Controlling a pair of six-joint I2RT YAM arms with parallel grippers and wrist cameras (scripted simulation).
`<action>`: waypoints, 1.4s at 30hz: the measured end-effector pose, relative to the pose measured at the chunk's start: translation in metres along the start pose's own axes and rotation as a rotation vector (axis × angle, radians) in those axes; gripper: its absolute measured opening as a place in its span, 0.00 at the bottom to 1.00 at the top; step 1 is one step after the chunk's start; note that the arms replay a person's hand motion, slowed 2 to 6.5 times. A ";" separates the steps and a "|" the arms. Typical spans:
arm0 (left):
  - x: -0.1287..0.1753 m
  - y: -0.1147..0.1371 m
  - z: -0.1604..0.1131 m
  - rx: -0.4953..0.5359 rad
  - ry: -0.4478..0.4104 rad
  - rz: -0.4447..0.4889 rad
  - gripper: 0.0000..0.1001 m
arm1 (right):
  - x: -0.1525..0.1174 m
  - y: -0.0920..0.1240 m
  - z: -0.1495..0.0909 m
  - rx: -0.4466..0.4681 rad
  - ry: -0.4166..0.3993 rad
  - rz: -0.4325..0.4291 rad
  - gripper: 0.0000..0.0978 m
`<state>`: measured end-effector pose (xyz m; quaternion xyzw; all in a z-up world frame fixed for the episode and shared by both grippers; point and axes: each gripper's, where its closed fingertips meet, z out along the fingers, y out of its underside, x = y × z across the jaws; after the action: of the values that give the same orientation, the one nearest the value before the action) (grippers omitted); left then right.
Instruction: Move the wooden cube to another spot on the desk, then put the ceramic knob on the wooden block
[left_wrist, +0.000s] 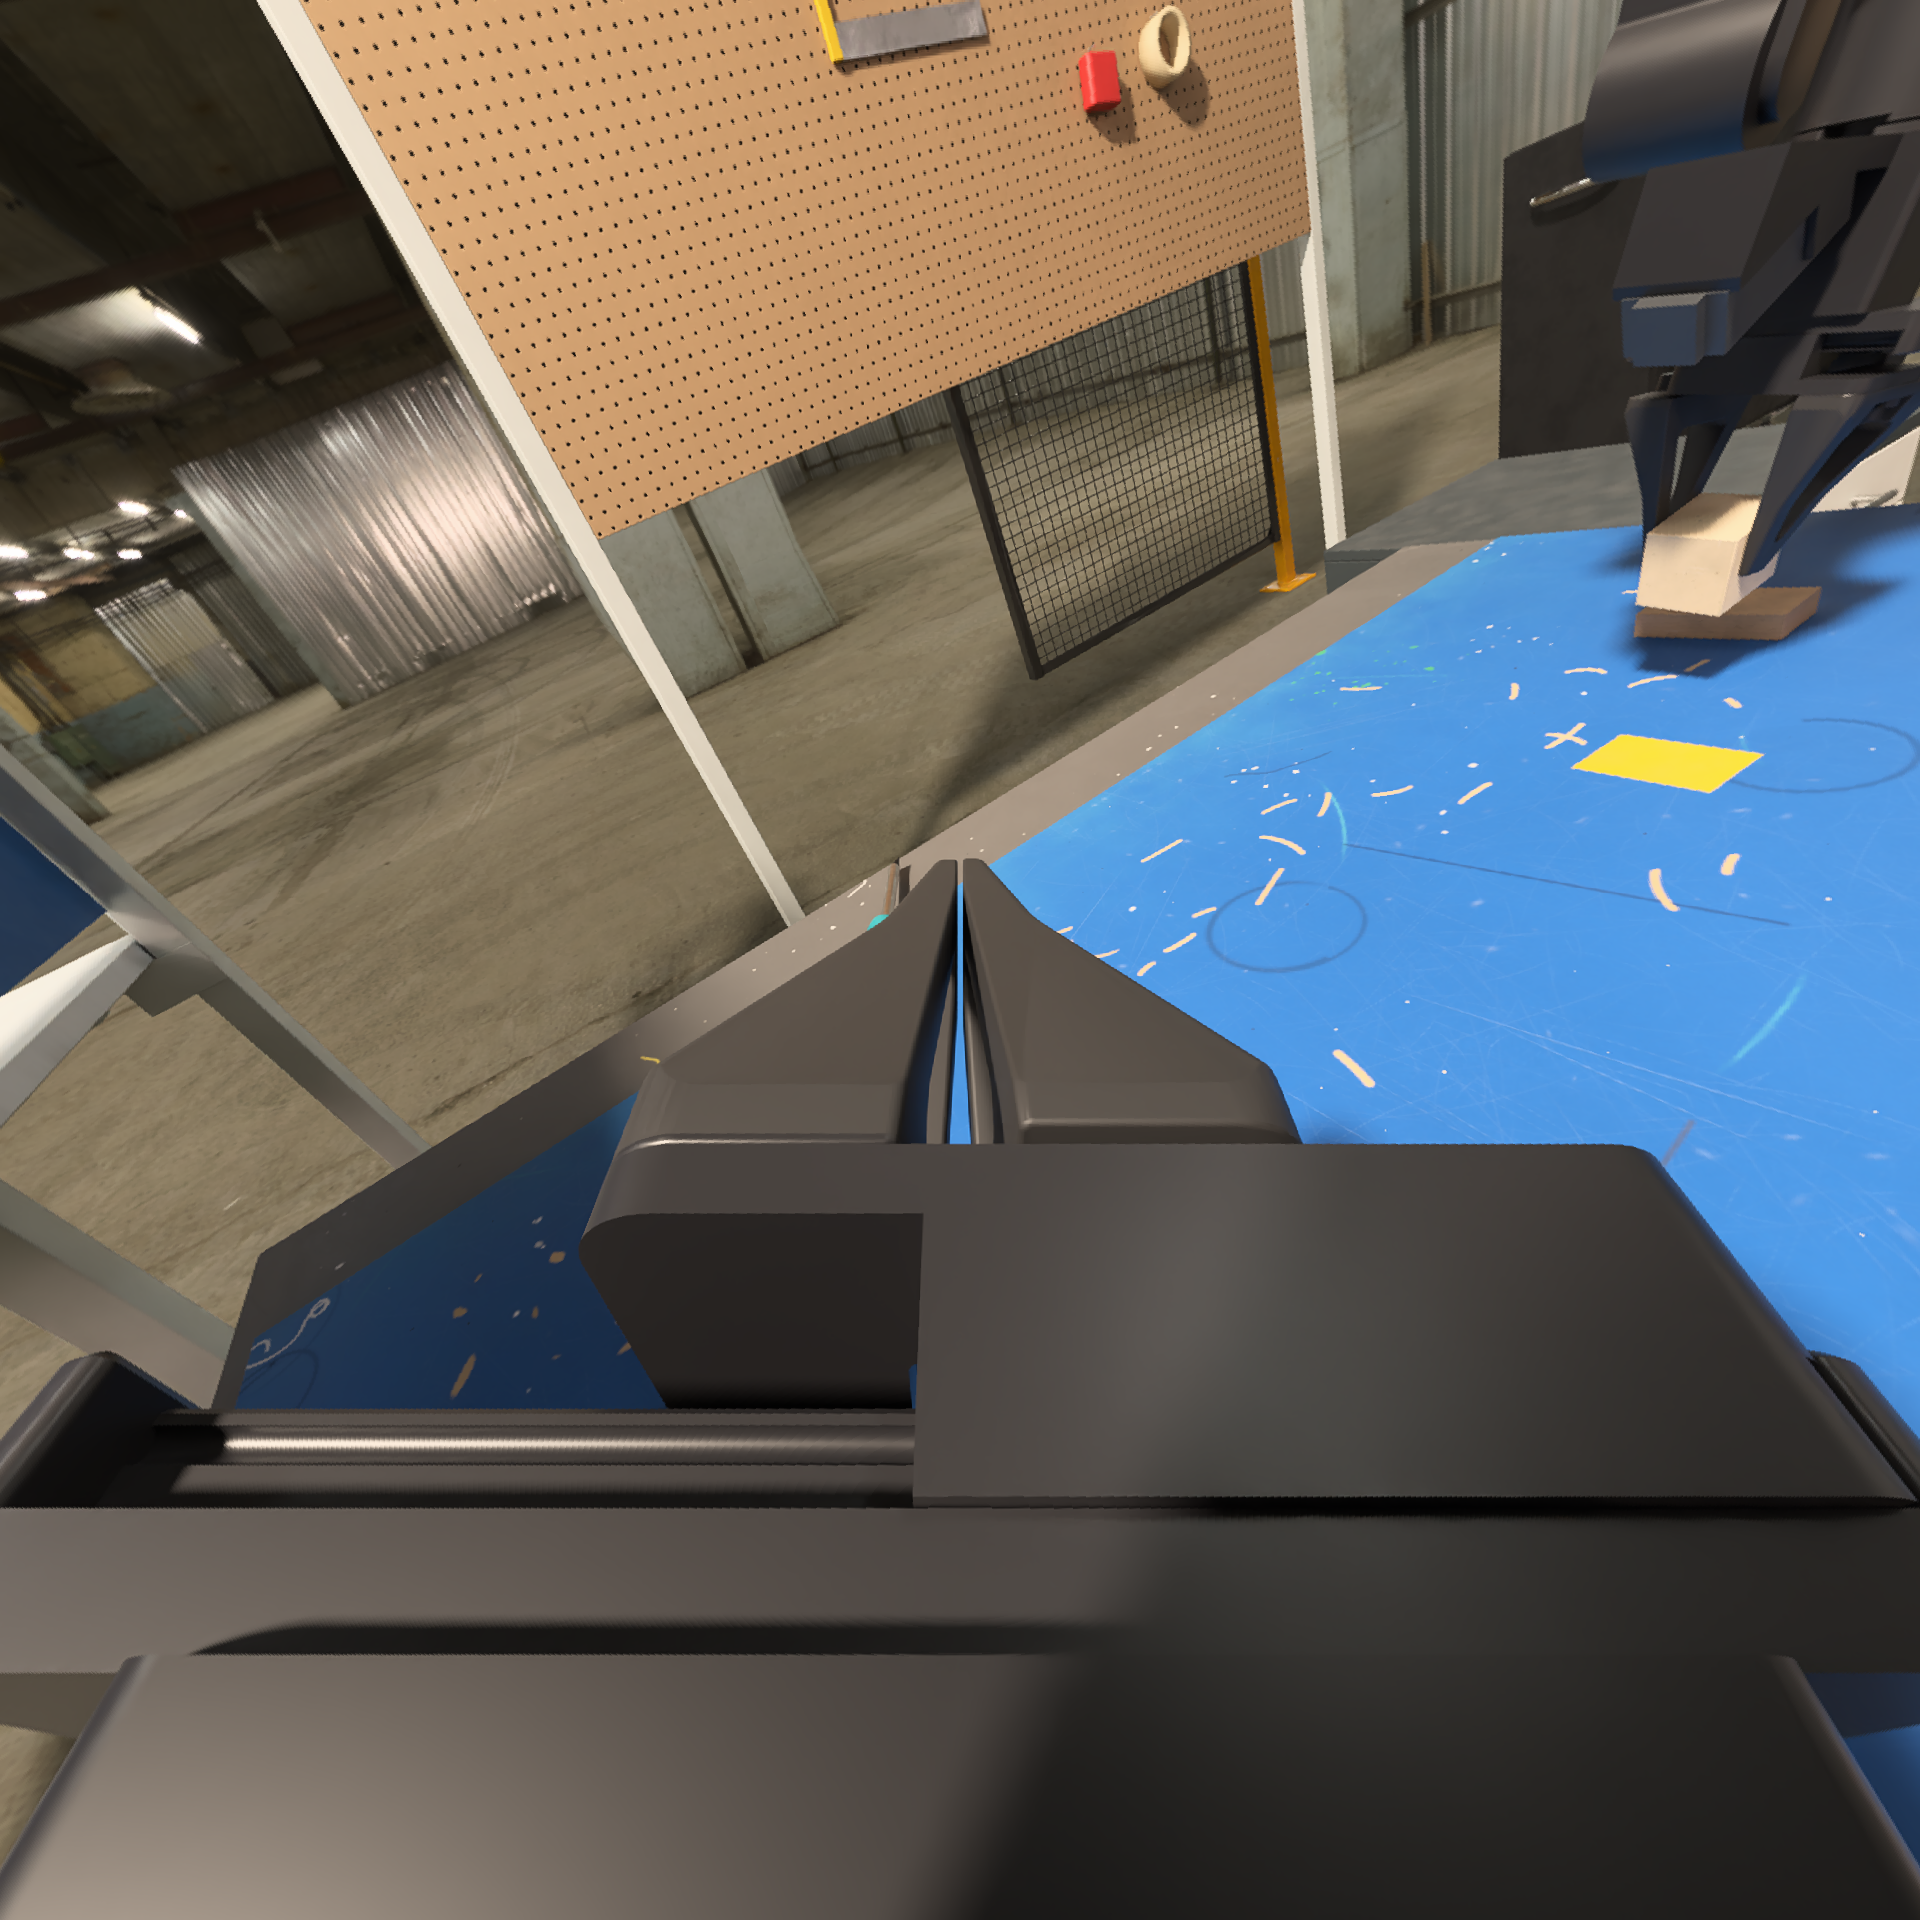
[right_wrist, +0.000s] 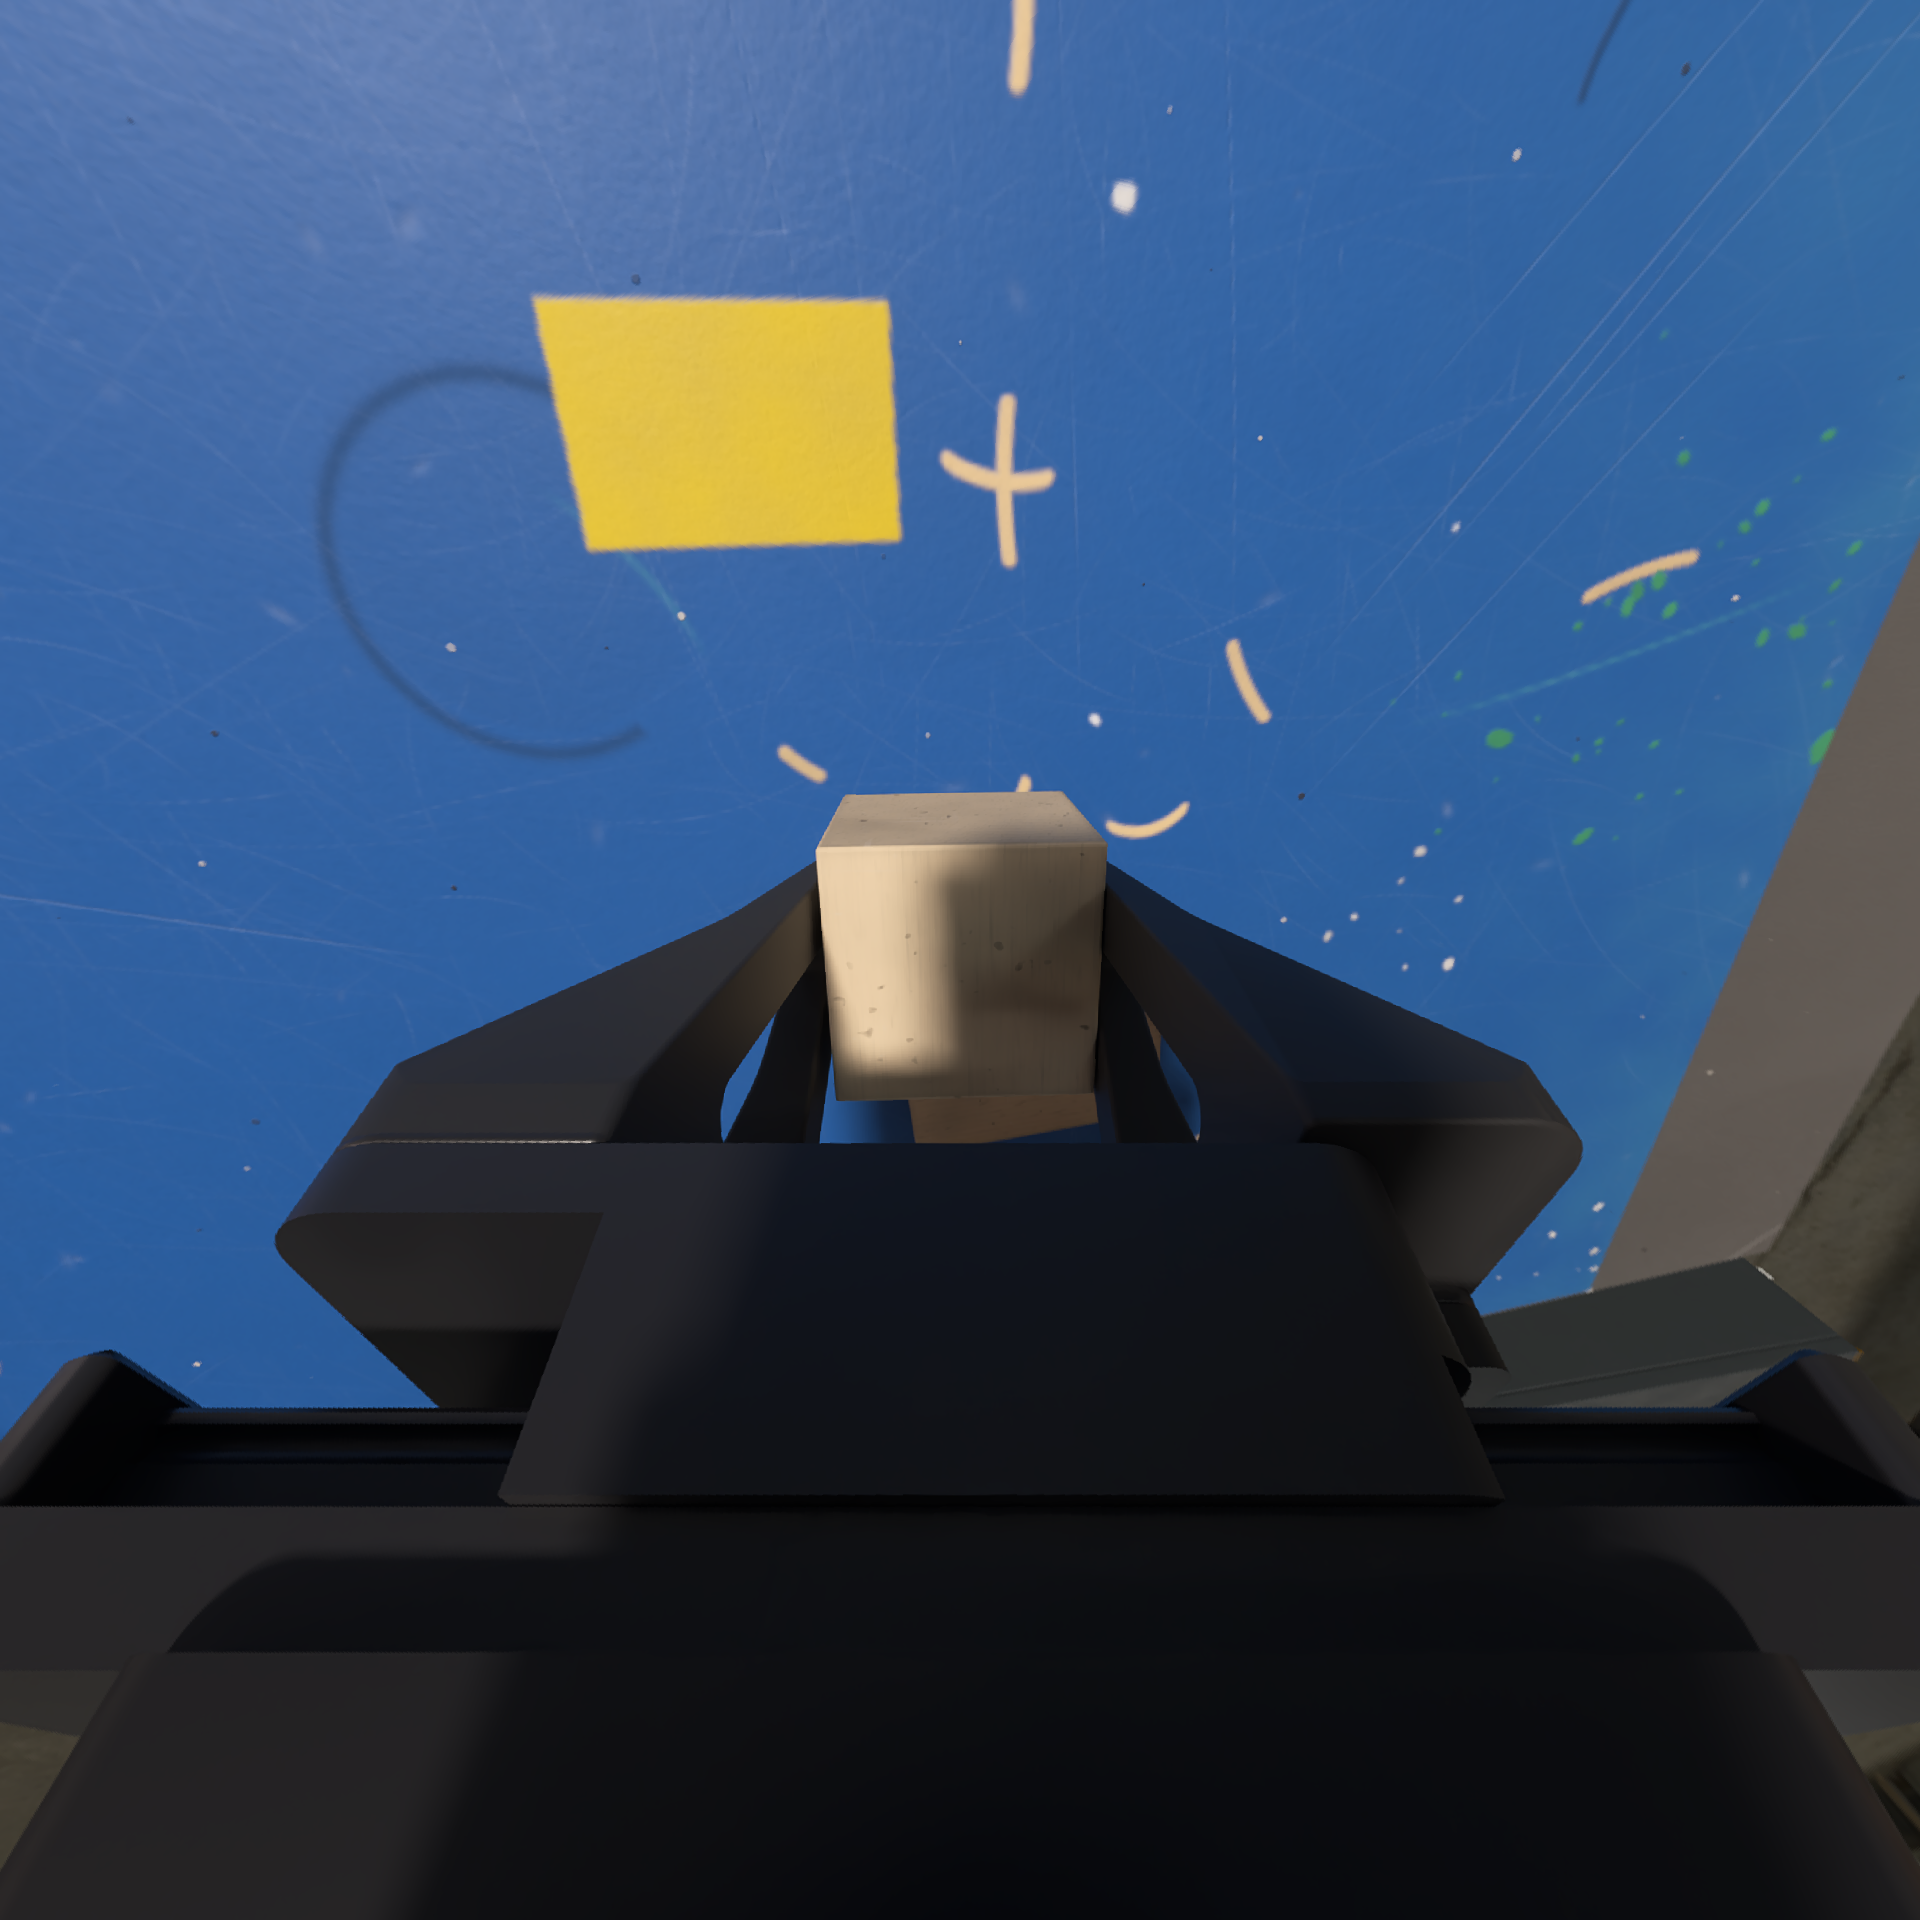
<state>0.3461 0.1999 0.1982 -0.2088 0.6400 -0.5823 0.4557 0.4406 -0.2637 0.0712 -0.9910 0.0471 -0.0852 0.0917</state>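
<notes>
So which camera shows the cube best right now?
Right wrist view: the cube fills the centre, clamped between the right gripper fingers. The left wrist view shows it small and far off, partly hidden by those fingers, above a flat brown block.

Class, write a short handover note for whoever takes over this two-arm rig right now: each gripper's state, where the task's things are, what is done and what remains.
Right gripper: shut on the pale wooden cube, which sits at or just above the flat brown wooden block; contact unclear.
Left gripper: shut, empty, above the blue desk mat near its edge.
Ceramic knob: not in view.
Done: cube gripped.
Left: set the cube elsewhere on the mat, perhaps near the yellow rectangular patch, then find the knob and place it on the block.
</notes>
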 end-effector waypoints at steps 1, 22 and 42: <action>0.000 0.001 0.000 -0.003 0.001 0.002 0.01 | 0.001 0.001 0.003 0.004 -0.006 0.002 0.40; 0.003 0.007 0.005 -0.031 0.010 0.013 0.01 | 0.005 0.011 0.037 0.000 -0.070 -0.016 0.40; 0.006 0.008 0.006 -0.037 0.019 0.021 0.01 | 0.014 0.003 -0.003 0.029 0.074 -0.010 0.92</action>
<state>0.3499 0.1937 0.1896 -0.2049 0.6570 -0.5675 0.4519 0.4536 -0.2687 0.0756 -0.9860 0.0445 -0.1227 0.1036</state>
